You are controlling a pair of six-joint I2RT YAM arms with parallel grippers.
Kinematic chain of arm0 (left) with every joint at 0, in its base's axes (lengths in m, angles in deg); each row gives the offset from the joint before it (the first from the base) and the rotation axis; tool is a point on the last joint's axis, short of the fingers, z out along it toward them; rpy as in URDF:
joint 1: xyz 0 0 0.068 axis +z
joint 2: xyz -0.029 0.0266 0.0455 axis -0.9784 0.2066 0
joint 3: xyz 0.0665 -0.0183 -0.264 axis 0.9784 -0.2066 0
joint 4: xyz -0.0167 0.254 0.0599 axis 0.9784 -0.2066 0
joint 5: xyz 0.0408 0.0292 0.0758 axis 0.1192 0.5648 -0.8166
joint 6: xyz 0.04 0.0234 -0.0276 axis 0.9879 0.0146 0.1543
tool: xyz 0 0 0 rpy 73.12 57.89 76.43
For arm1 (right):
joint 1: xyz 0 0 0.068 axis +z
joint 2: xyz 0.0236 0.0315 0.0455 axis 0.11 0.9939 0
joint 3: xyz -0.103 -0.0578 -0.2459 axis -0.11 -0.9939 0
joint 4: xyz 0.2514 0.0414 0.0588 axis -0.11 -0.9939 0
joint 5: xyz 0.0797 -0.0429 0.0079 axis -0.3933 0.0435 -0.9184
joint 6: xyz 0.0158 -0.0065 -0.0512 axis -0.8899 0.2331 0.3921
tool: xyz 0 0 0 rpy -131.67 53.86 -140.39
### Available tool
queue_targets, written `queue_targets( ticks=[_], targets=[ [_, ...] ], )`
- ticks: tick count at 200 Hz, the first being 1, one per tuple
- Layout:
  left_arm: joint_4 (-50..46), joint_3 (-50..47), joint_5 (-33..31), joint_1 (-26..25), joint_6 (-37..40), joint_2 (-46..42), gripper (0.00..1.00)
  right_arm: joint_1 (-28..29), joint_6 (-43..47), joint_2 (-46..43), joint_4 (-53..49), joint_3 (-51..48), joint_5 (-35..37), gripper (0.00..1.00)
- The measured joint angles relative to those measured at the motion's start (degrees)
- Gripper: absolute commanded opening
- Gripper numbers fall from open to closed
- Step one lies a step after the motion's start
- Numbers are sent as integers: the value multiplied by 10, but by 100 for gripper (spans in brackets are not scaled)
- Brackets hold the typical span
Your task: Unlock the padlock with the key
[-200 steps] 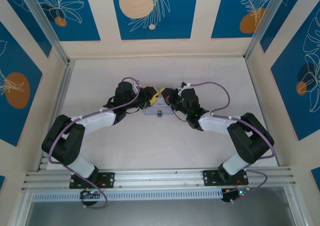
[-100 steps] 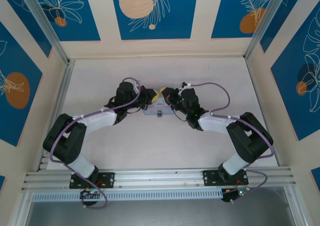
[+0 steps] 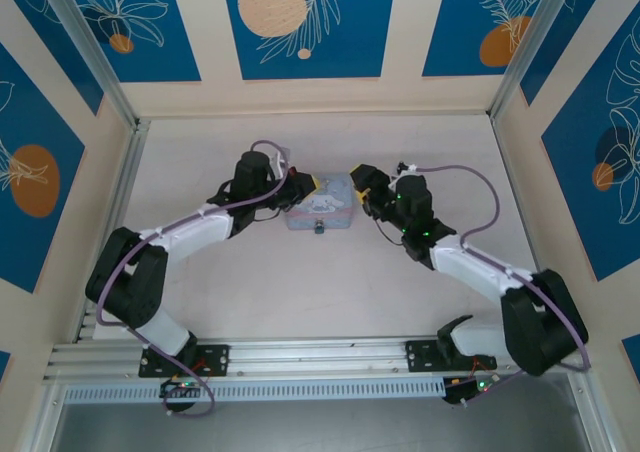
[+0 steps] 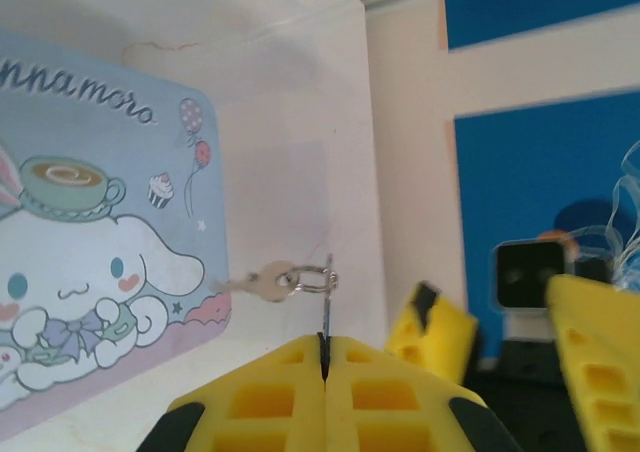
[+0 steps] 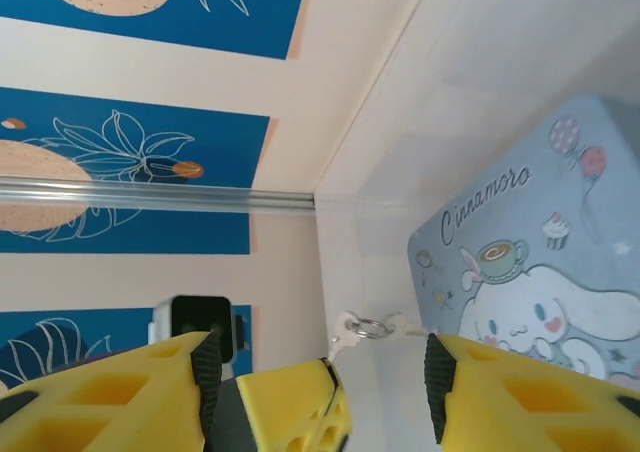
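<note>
Evidently handed over, the key (image 5: pixel 343 333) is pinched by the closed left gripper (image 4: pixel 323 357). The right gripper (image 3: pixel 362 185), jaws parted, was withdrawn toward 3 o'clock.

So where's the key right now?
In the left wrist view, the key is pinched in the shut left hand, poking out just right of the cartoon tin.

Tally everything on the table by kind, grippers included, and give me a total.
Tin box: 1
Padlock: 1
Keys: 2 (held key, loose key)
Key ring: 1
Grippers: 2 (left gripper shut on the held key, right gripper open)
Total: 7
</note>
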Motion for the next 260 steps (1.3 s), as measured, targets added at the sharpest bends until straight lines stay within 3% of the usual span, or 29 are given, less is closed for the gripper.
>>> queue_targets(
  ticks=[47,99,153,198,260],
  targets=[
    [-128,96,75,11,203,0,0,-59,138,-28,-133,69,-110,57],
    [-188,138,195,43,301,29,0,-110,253,13,-145,109,-291,50],
    [-219,152,242,47,322,58,0,-118,280,84,-115,132,-395,45],
    [-203,151,248,47,301,59,0,-95,281,128,-89,142,-407,43],
    [-189,149,248,47,286,59,0,-74,279,156,-75,144,-410,31]
  ],
)
